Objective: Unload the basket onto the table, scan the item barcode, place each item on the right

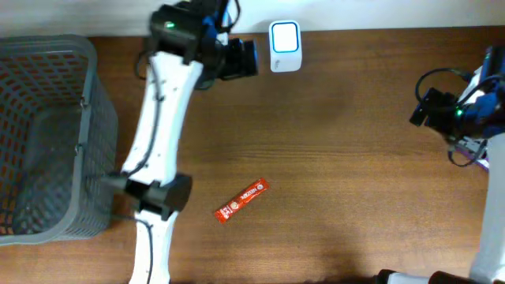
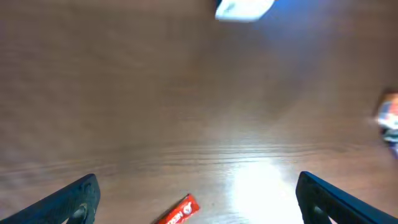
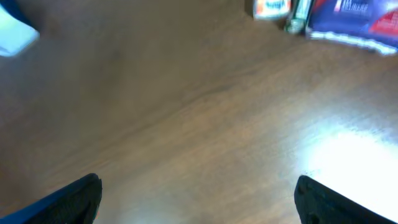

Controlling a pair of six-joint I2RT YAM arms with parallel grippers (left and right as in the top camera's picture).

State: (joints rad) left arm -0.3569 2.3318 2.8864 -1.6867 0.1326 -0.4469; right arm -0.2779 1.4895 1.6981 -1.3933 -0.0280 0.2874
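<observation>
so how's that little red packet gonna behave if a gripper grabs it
The red packet looks thin and flat, so probably light and a bit floppy. Lying flush on the smooth wooden table, it may slide rather than lift when pinched. Rolling seems unlikely.

overhead: straight down, whole table (image 1: 331, 158) | left wrist: low, oblique, shares red sachet (image 2: 178, 211) with overhead | right wrist: low, oblique

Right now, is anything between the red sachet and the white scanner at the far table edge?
Nothing visible does. In the overhead view only bare tabletop lies between the red sachet and the white scanner; the grey basket stands well off to the side.
</observation>
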